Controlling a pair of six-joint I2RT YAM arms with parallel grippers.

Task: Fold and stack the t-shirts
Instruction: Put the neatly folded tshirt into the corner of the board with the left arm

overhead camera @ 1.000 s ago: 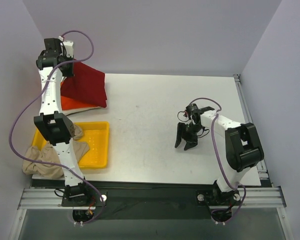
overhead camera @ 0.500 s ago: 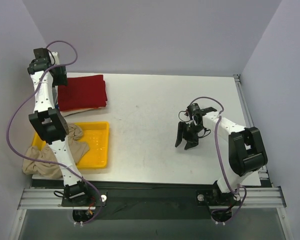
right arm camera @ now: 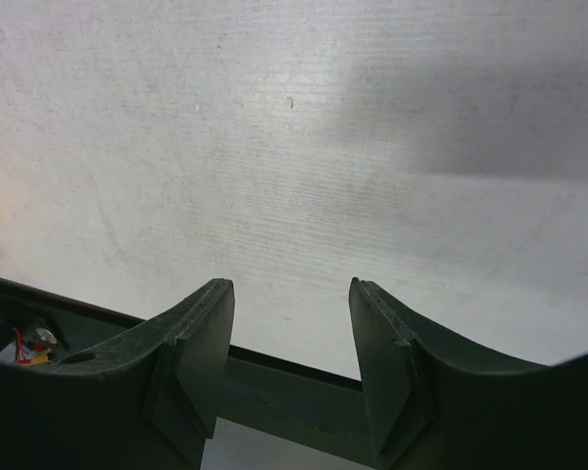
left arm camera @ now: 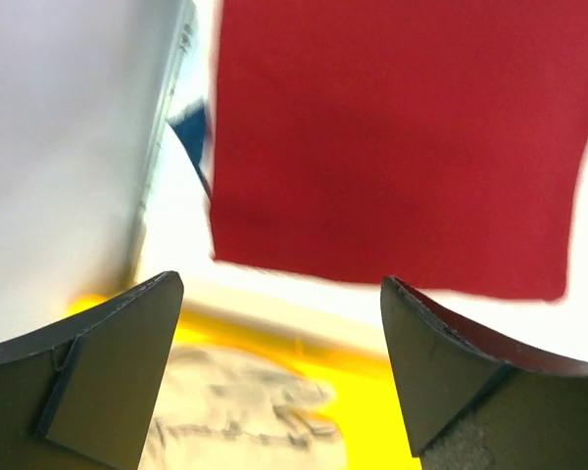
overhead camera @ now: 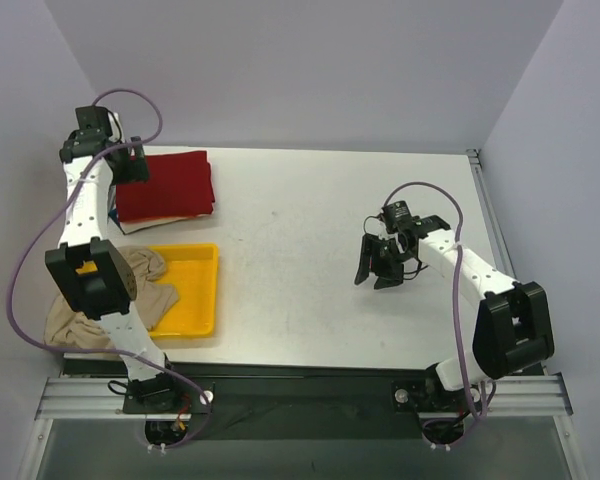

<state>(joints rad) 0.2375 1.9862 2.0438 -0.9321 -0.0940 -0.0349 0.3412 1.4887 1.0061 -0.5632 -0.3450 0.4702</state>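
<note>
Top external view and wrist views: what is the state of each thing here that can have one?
dark red t-shirt: folded, lying flat at the far left of the table.
beige t-shirt: unfolded, crumpled, partly in the yellow tray.
yellow tray: upright, holds part of that shirt.
left gripper: open, empty, above the dark red t-shirt.
right gripper: open, empty, above the table.

Yellow tray [overhead camera: 195, 297]; dark red t-shirt [overhead camera: 166, 186]; beige t-shirt [overhead camera: 68, 330].
</note>
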